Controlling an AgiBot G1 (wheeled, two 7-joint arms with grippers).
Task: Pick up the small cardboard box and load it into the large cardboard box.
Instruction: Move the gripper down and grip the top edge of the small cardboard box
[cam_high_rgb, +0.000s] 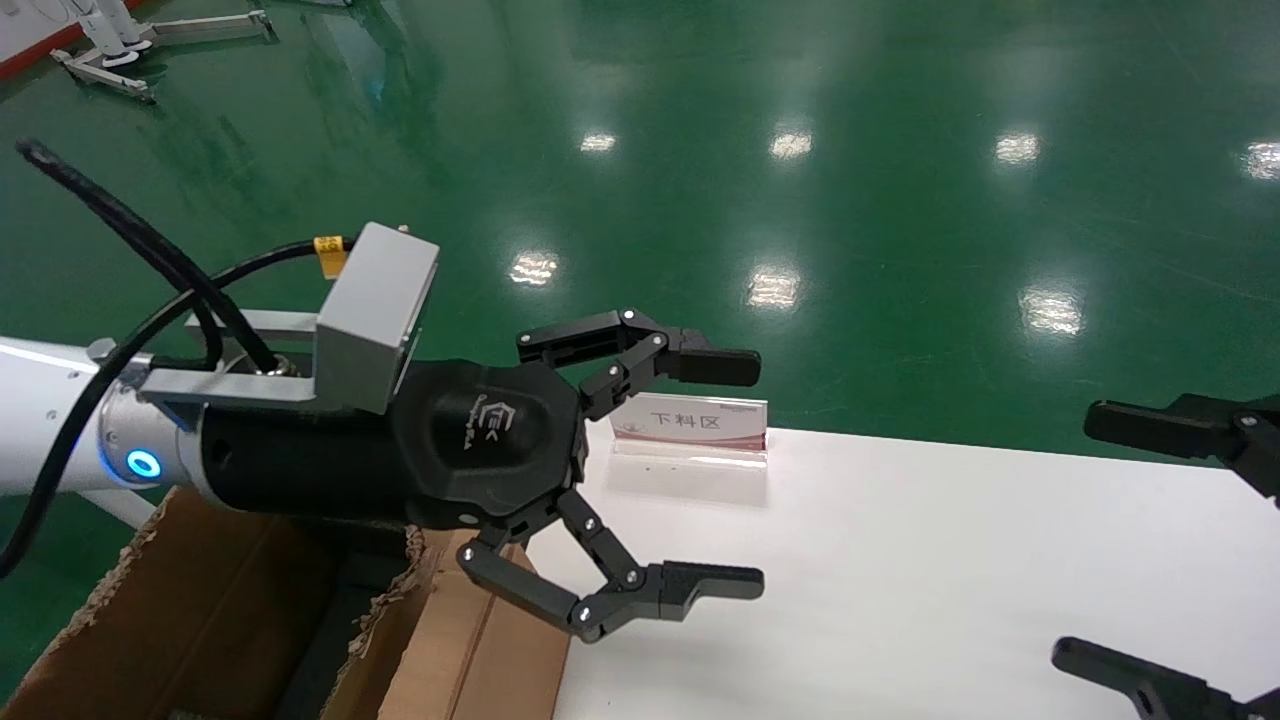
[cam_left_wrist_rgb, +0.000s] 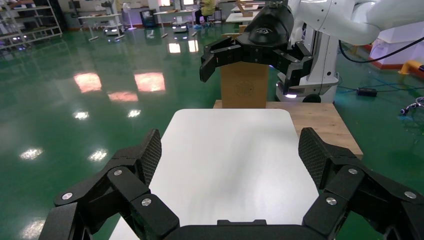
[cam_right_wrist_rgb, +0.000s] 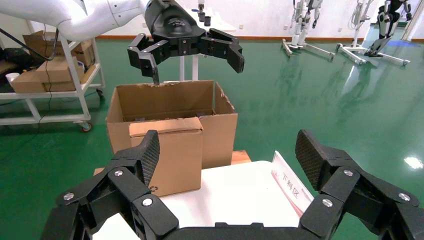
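One surface (cam_high_rgb: 900, 580) is sitting before me. Off its left edge the large box (cam_high_rgb: 200, 600) is standing under my left end effector (cam_high_rgb: 745, 470), with the small box (cam_right_wrist_rgb: 167, 160) upright against it. My left and right (cam_high_rgb: 1090, 540) end effectors are both gaping empty. I'm judging that pickup hasn't begun; next I'm needing to reach the small box.

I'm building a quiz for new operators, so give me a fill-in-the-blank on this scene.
1. The left gripper and the right gripper are both ___, holding nothing.
2. The sign stands on the ___ table.
3. The large cardboard box sits on the robot's ___ side.
Missing words: open; white; left.
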